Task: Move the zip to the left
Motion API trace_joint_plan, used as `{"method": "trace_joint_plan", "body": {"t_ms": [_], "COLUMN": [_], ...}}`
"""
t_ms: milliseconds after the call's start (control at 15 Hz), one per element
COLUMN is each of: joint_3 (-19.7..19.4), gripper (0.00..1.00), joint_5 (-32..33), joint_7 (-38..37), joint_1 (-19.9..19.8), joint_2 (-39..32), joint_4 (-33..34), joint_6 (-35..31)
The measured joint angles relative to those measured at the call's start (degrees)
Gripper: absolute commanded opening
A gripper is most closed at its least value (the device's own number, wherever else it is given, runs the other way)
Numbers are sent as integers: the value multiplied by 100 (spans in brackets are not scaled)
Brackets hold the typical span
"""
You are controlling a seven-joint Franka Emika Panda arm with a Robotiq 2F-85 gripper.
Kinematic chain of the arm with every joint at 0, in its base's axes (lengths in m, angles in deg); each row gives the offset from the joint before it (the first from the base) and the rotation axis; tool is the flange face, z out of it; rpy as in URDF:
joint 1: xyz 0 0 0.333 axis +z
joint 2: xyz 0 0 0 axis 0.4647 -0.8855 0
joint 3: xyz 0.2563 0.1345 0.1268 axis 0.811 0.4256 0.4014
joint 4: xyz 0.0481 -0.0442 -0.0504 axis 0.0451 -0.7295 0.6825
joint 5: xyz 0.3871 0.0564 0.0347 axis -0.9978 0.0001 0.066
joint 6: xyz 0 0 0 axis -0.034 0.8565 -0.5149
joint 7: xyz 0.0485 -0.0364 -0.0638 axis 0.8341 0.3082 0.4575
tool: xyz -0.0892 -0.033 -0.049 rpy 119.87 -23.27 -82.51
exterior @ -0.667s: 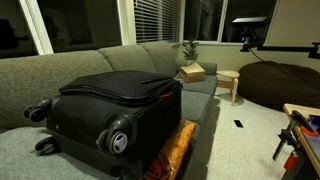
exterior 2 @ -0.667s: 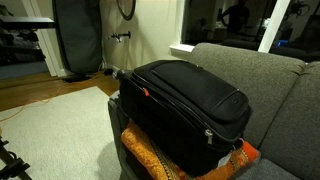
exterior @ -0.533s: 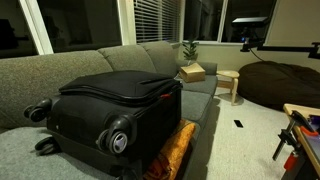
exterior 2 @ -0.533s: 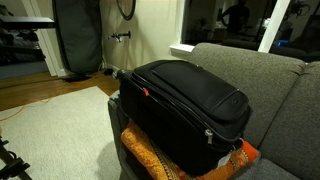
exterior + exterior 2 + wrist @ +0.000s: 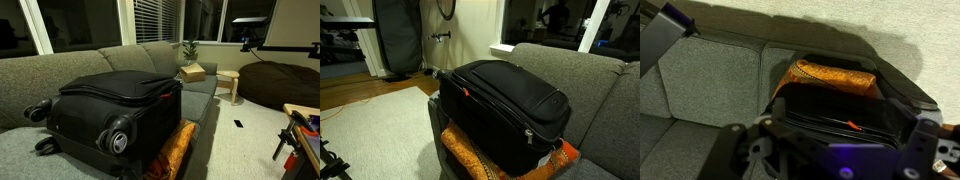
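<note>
A black suitcase [image 5: 115, 110] lies flat on a grey sofa [image 5: 60, 65], resting on an orange patterned cushion [image 5: 175, 150]. It shows in both exterior views [image 5: 510, 105]. A small red zip pull [image 5: 465, 93] sits on its side zip line; in the wrist view the red pull [image 5: 852, 126] lies on the dark zip track of the suitcase [image 5: 830, 105]. My gripper [image 5: 835, 150] shows only in the wrist view, its dark fingers spread wide at the lower edge, above the suitcase and apart from the pull. It holds nothing.
A cardboard box [image 5: 191, 72] sits on the far sofa seat, with a small wooden side table [image 5: 229, 83] and a dark beanbag [image 5: 285, 85] beyond. A black case [image 5: 398, 40] leans on the wall. The sofa seat [image 5: 710, 75] fills the wrist view's left.
</note>
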Motion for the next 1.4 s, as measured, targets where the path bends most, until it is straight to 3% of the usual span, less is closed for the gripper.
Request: {"method": "trace_joint_plan", "body": {"t_ms": [933,1400], "joint_3": [-6,-26], "gripper": [100,100], "joint_5": [0,0], "joint_7": [-4,-4], "joint_1": [4,-1], "joint_2": [-693,-1145], "joint_4": [-6,-22], "joint_6": [-79,-801]}}
